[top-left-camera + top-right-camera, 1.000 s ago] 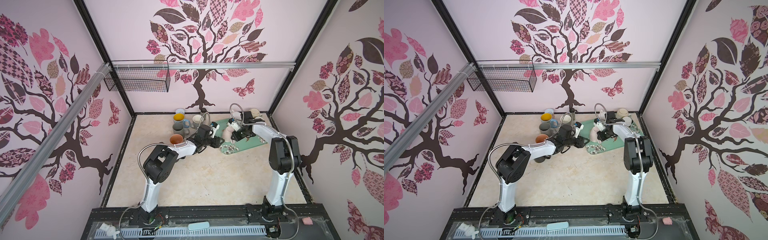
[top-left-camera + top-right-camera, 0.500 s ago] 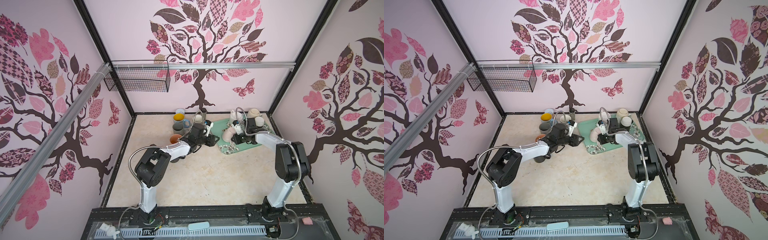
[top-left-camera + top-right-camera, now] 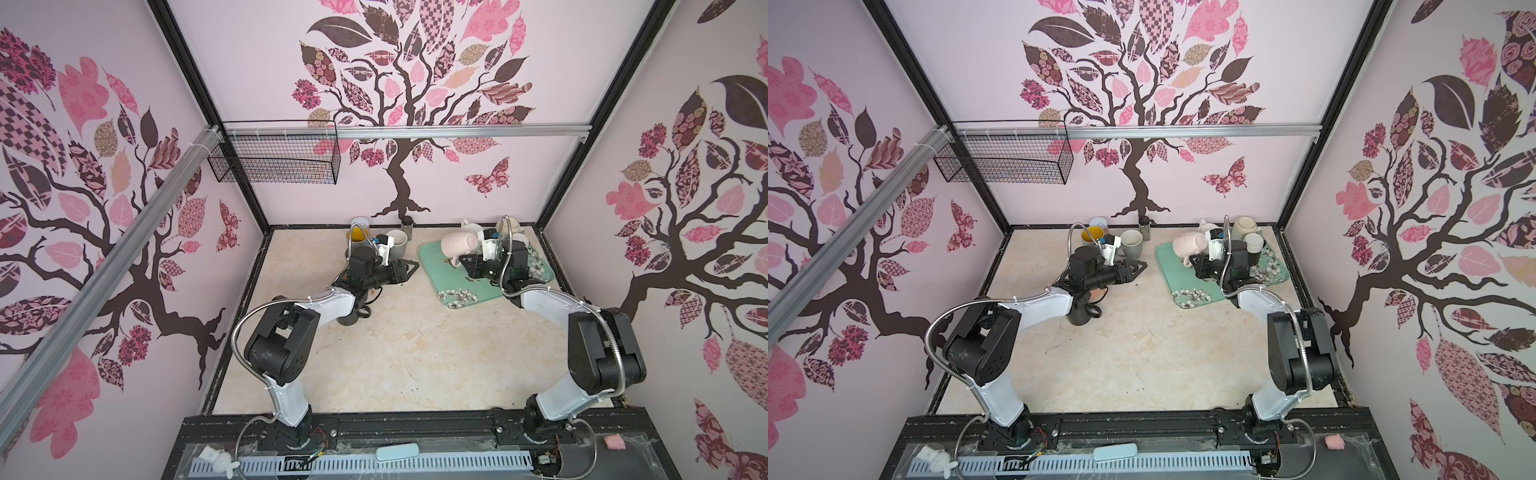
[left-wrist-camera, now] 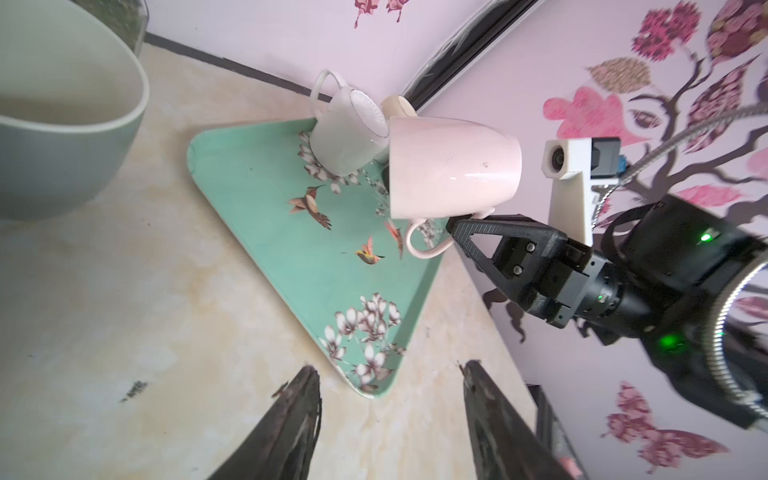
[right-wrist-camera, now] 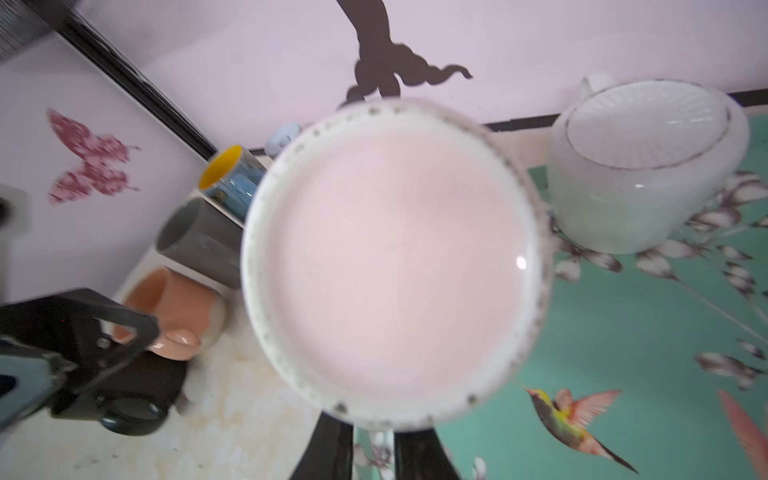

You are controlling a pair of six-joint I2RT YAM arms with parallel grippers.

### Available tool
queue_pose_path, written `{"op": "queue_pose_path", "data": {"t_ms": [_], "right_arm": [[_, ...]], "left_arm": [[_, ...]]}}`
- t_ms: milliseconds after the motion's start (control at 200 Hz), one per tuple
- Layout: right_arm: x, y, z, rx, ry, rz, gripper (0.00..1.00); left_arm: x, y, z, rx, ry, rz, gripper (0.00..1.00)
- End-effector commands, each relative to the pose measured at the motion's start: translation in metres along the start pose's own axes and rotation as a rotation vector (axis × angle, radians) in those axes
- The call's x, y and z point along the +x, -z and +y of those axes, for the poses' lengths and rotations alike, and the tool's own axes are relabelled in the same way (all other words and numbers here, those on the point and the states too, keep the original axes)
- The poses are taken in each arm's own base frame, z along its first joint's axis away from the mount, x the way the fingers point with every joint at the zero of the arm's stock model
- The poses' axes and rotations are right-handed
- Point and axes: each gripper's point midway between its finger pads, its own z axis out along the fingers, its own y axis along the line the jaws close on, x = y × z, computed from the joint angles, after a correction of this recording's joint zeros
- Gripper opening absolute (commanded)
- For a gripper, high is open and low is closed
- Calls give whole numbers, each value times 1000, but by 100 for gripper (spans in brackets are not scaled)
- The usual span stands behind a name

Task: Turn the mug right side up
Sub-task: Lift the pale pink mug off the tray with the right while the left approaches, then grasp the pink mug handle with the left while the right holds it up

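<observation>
One glossy pink mug, clamped in right pincer, left pincer apart.

Pink tree-decal walls — beige marbled floor — wire basket.

In both top views the left arm rises from the base rail at lower centre-left, folds at its black elbow and stretches almost level toward the middle of the frame. Its left pincer points right, and the left wrist view shows the jaws well apart with nothing between them. The right arm climbs from the rail at lower right, bends at its elbow and reaches up and leftward. Its right pincer is clamped on the handle of the pink mug, which lies on its side.
</observation>
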Motion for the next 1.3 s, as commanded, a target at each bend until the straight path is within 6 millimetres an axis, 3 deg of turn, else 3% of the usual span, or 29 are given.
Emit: {"op": "queue_pose_path", "data": {"t_ms": [0,250,600,825,1295], "right_arm": [[-88,35,75,-284,64,-294,0],[-121,68,128,-498,55,-394,0],[-131,91,180,-679,47,-432,0],[-134,99,204,-737,52,-436,0],[-139,101,200,-667,40,-446,0]], "left_arm": [[-12,7,-37,207,95,-18,59],[-45,9,-86,447,109,-33,63],[-82,21,-150,625,-23,-21,64],[-87,23,-157,628,-23,-21,62],[-82,29,-126,527,21,-69,59]]}}
